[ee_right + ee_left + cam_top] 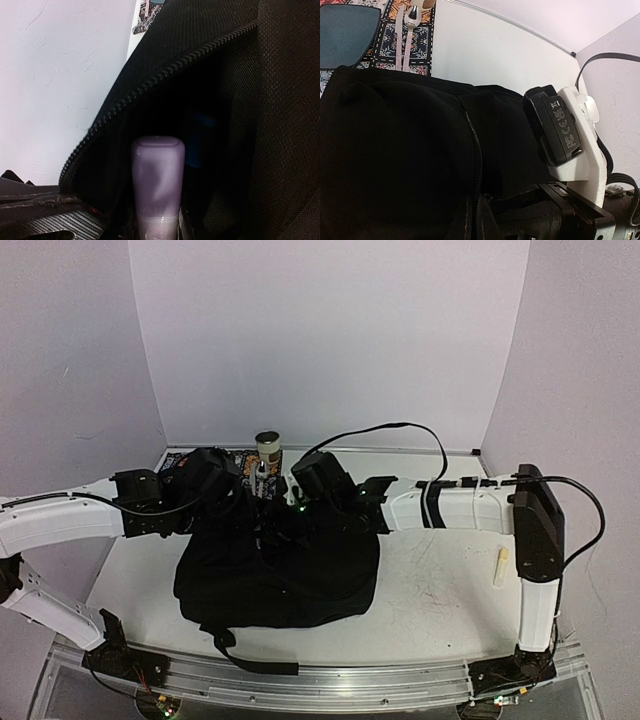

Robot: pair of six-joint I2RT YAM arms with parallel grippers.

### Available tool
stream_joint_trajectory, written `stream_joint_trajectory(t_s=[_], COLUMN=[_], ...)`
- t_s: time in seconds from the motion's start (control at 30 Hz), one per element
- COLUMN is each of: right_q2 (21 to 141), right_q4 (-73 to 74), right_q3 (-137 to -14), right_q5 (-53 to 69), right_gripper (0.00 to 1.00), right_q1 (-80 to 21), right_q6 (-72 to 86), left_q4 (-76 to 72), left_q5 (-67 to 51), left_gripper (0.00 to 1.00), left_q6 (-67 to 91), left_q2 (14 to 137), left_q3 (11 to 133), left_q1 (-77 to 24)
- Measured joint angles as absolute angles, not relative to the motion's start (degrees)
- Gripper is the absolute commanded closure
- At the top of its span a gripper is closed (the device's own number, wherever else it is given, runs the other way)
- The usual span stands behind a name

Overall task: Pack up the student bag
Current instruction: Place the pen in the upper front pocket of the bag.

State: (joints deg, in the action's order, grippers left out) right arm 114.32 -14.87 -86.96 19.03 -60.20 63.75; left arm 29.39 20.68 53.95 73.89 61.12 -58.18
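Top view: student bag (280, 575), black, lay slumped at mid-table (430, 580); tan can (267, 450) stood upright just behind it; pale stick (500, 567) lay well apart, right; left gripper (245, 502) and right gripper (288, 508) met over the bag's far edge.
Left wrist view: teal plate (347, 35) and spoon (410, 25) sat on a patterned mat (420, 45) beyond the bag; left jaws were closed, fingertips at the bag's zipper edge.
Right wrist view: zipper (165, 70) gaped; right jaws clamped a lilac-capped tube (157, 180) at the opening.
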Motion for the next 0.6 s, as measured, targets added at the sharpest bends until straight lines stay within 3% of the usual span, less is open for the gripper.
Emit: stream_joint_trajectory(t_s=[0.1, 0.27, 0.5, 0.6], right_q2=[115.0, 117.6, 118.1, 117.6], right_q4=[-14.2, -12.3, -11.0, -10.0], right_q3=[-88.1, -92.0, -93.1, -93.1], right_q5=[18.7, 17.2, 14.4, 12.8], right_gripper=[0.92, 0.73, 0.55, 0.51], right_q1=[-60.2, -60.2, -60.1, -60.0], right_q6=[63.7, 63.7, 62.0, 60.3], left_q4=[29.4, 29.3, 28.9, 28.6], left_q5=[20.2, 20.8, 20.6, 20.5], left_gripper=[1.00, 1.00, 1.00, 1.00], left_q6=[54.0, 54.0, 54.3, 54.5], left_q2=[73.9, 73.8, 71.9, 71.3], left_q3=[61.1, 61.1, 60.0, 59.5], left_q1=[-58.1, -57.3, -57.4, -57.5])
